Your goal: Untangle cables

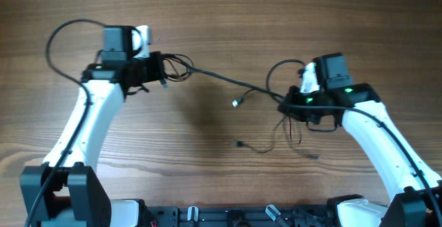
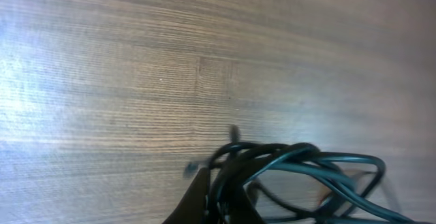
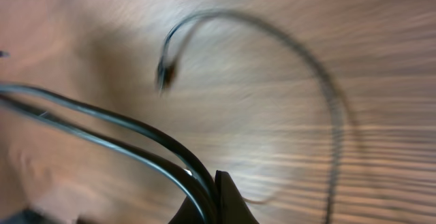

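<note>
The wooden bench [image 1: 221, 20] carries only the two arms and the work itself; no box, tray or other container is in view. The left tool [image 1: 157, 67] is closed on a bunch of looped cables [image 1: 177, 65] at the left of the bench, and its wrist view shows several strands coiled together at the fingertips. The right tool [image 1: 286, 106] is closed on two strands, with a few loose cable ends hanging below it. Two strands run stretched between the two tools, well off the bunch. I judge the job partly done: one clump remains, at the left tool, and needs loosening. Two small plug ends [image 1: 235, 103] [image 1: 239, 143] lie free on the bench between the tools.
</note>
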You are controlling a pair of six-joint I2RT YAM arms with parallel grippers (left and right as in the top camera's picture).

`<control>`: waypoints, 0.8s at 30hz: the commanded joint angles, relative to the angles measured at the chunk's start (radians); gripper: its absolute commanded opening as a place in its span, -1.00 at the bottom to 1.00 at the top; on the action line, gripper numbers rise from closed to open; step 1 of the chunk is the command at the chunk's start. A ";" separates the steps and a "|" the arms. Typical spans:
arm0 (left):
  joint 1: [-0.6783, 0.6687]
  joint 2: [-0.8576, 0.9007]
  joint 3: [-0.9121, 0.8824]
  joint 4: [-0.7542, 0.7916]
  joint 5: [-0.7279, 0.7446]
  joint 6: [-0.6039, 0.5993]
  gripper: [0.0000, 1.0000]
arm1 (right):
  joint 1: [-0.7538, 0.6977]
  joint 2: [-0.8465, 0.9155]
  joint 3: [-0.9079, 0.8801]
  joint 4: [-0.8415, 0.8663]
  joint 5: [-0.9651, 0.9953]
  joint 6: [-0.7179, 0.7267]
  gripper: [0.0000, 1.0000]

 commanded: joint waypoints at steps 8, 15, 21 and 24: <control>0.219 -0.016 0.005 -0.054 0.063 -0.190 -0.92 | -0.250 0.006 0.002 -0.029 0.280 0.017 -0.80; 0.163 -0.016 0.005 -0.055 0.389 -0.055 -0.92 | -0.274 0.006 0.002 0.047 -0.069 -0.245 0.99; 0.007 -0.016 0.005 -0.055 0.619 0.200 -0.92 | -0.216 0.006 0.002 0.115 -0.475 -0.538 0.99; -0.070 -0.016 0.005 -0.055 0.761 0.328 -0.92 | -0.151 0.006 0.000 0.189 -0.478 -0.537 0.97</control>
